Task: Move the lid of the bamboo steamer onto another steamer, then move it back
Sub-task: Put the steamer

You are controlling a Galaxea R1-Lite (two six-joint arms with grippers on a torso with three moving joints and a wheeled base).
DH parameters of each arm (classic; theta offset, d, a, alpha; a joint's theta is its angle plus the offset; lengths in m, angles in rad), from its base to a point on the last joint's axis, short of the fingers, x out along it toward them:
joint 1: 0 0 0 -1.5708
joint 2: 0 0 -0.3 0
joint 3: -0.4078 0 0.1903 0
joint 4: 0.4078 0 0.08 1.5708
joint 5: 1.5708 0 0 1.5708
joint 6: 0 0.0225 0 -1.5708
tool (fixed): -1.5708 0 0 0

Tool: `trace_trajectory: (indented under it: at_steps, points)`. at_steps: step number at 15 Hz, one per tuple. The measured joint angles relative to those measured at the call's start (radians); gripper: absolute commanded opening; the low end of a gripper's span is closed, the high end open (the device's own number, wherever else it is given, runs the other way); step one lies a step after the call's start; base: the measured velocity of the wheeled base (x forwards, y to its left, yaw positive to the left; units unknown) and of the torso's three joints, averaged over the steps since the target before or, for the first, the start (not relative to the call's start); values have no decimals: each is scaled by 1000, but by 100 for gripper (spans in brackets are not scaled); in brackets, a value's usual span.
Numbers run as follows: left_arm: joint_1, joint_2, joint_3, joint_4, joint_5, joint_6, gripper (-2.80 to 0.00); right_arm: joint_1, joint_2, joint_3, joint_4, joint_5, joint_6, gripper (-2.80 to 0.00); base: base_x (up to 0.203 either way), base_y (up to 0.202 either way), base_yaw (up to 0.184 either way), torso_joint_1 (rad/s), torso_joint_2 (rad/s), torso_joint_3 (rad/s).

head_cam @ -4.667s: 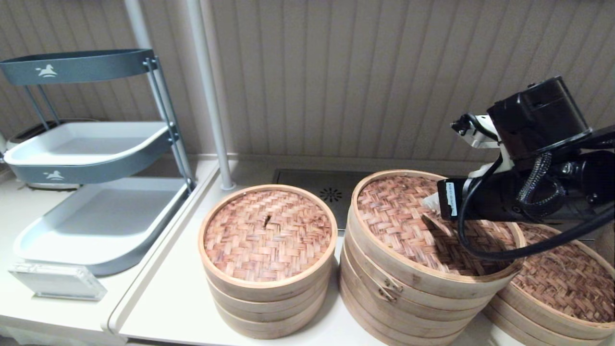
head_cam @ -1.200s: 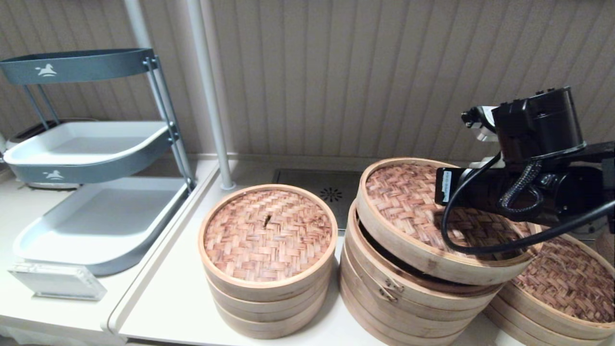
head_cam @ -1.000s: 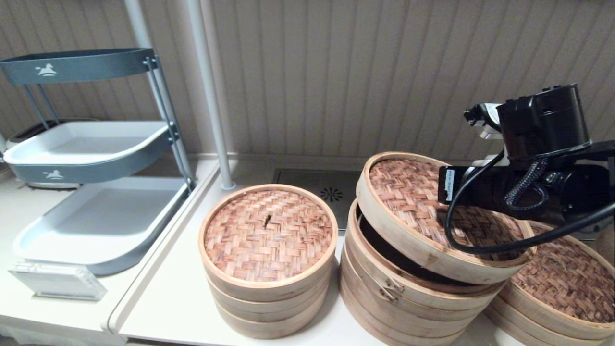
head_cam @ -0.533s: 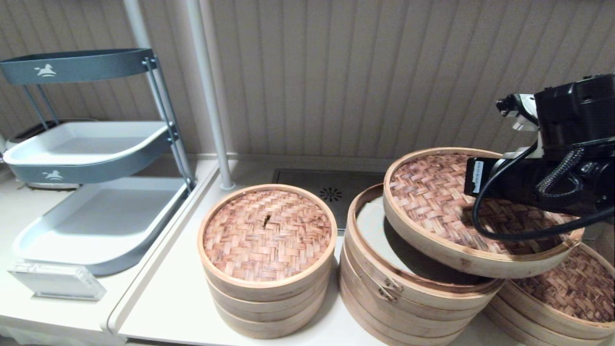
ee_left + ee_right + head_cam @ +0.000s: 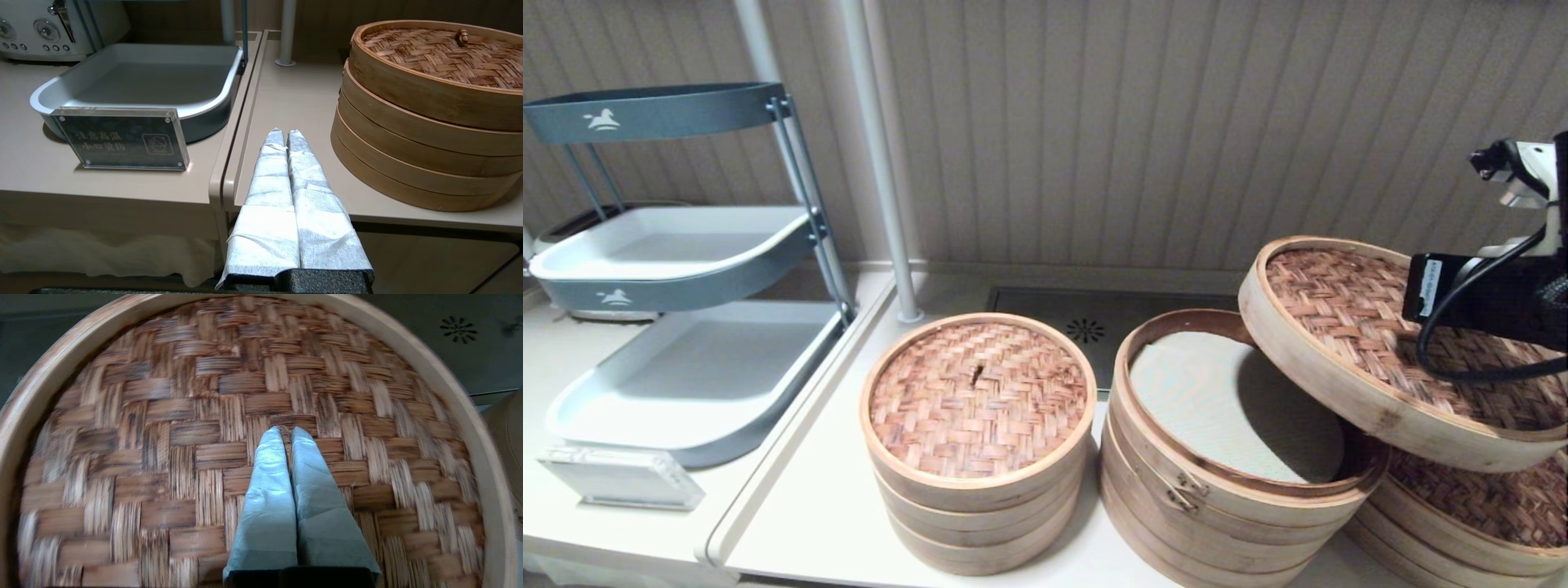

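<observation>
- My right gripper [image 5: 286, 430] has its two wrapped fingers [image 5: 267, 490] pressed together at the centre of the bamboo steamer lid [image 5: 1380, 359], pinching the small loop there; the loop itself is hidden between them.
- I hold the lid in the air, tilted, its low edge toward the opened stack and its high edge toward the wall.
- It hangs at the right end of the worktop [image 5: 825, 514], partly over the low steamer with the darker woven top [image 5: 1486, 510] and not resting on it.
- The tall steamer with the metal clasp [image 5: 1217, 482] stands uncovered just left of the lid, a pale liner [image 5: 1225, 404] showing inside.
- The narrower three-tier stack [image 5: 978, 445] stands left of that, near the front edge, its own woven lid on.
- My left gripper [image 5: 284, 136] waits low in front of the worktop's front edge, its wrapped fingers closed against each other with nothing between them.
- Beyond it sit a grey tray [image 5: 135, 81] and a clear sign plate [image 5: 122, 139] on the adjoining counter.
</observation>
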Motion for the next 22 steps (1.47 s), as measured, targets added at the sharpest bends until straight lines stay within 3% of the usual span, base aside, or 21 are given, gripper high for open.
trace_trajectory:
  at_steps: [9,14,17,22]
  points:
    - [0,0,0,0,0,0,-280,-205,-38,33,15,81,-28,-280,0,0,0,0,0,0]
    - [0,0,0,0,0,0,-280,-367,-33,57,9,206,-31,-280,0,0,0,0,0,0]
    - [0,0,0,0,0,0,-280,-513,-19,72,3,286,-50,-280,0,0,0,0,0,0]
    - [0,0,0,0,-1,0,-280,-626,21,87,-5,327,-70,-280,0,0,0,0,0,0]
